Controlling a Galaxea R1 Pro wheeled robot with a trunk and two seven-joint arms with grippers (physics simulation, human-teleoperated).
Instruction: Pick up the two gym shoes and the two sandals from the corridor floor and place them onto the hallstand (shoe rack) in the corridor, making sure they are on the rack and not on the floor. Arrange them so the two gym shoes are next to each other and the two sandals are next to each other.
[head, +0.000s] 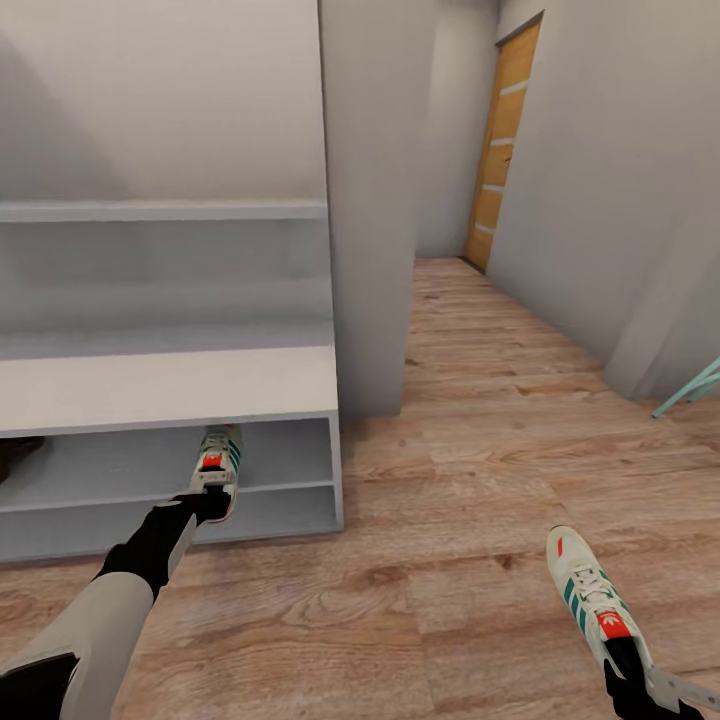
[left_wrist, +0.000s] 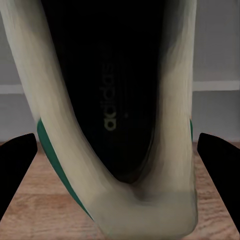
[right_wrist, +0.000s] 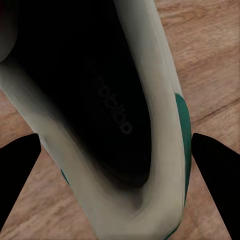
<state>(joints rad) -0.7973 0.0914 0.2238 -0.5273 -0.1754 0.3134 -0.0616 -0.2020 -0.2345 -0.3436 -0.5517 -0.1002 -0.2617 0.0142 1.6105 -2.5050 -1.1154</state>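
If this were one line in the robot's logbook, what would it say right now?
left hand: shut on gym shoe, at hallstand lower shelf | right hand: shut on second gym shoe over corridor floor | sandals: undetermined

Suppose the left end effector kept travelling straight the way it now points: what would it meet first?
Beyond the gym shoe it grips, the left end effector points into the hallstand. It would probably push that shoe deeper along the shelf toward the back panel, though depth is unclear.

one gym shoe (head: 219, 462) in hallstand (head: 170, 385) shelf at left; other shoe (head: 592, 598) right, over floor (head: 450, 520).
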